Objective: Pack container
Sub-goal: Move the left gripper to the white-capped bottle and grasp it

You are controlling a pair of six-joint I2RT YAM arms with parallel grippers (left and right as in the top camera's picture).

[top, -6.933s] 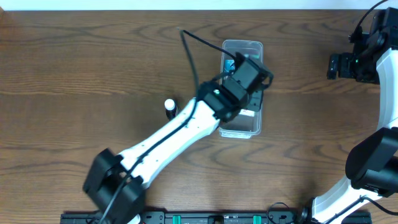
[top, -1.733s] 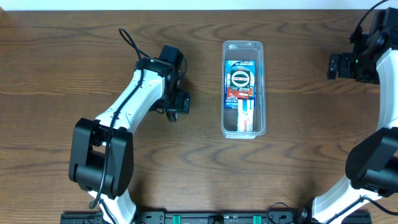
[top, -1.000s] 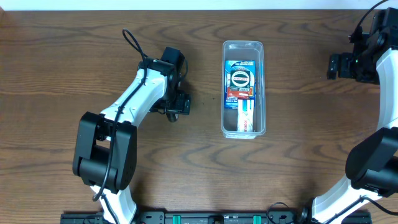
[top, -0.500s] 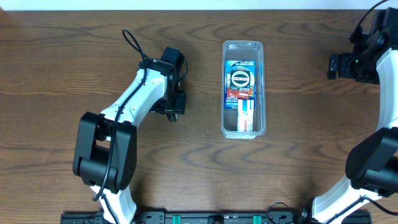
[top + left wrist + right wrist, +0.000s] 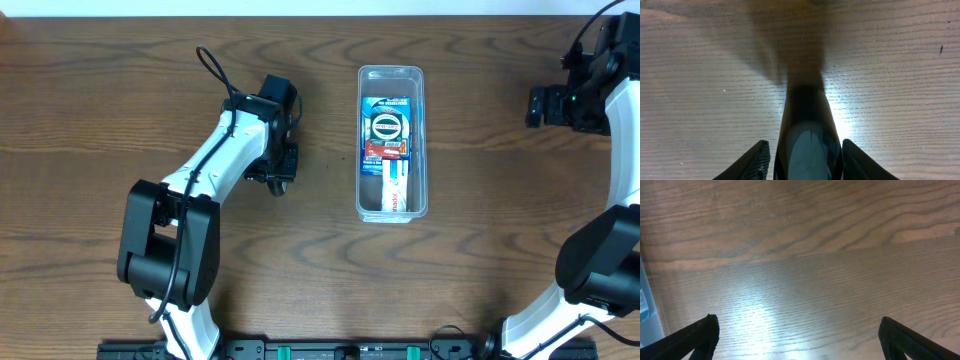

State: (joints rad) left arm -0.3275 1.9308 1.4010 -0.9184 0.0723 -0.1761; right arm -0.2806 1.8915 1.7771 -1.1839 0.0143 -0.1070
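The container (image 5: 392,74) is a long clear bin at the table's middle back, and its edge shows at the left of the right wrist view (image 5: 646,305). Inside lie a blue packet with a round disc (image 5: 387,125) and a red-and-white tube (image 5: 396,186). My left gripper (image 5: 281,180) points down at the table left of the bin. In the left wrist view a small dark glossy tube (image 5: 807,135) stands between its fingers (image 5: 805,144), which are closing in on both sides. My right gripper (image 5: 541,105) hovers far right, open and empty (image 5: 800,327).
Bare wooden tabletop (image 5: 480,250) surrounds the bin. The left arm (image 5: 215,160) stretches from the front left; the right arm (image 5: 600,260) rises at the right edge. A black rail (image 5: 340,350) runs along the front edge.
The left jaws have narrowed slightly and are closing around the dark tube. The left arm has moved from over the bin down to its left; the right arm and the bin are unchanged.
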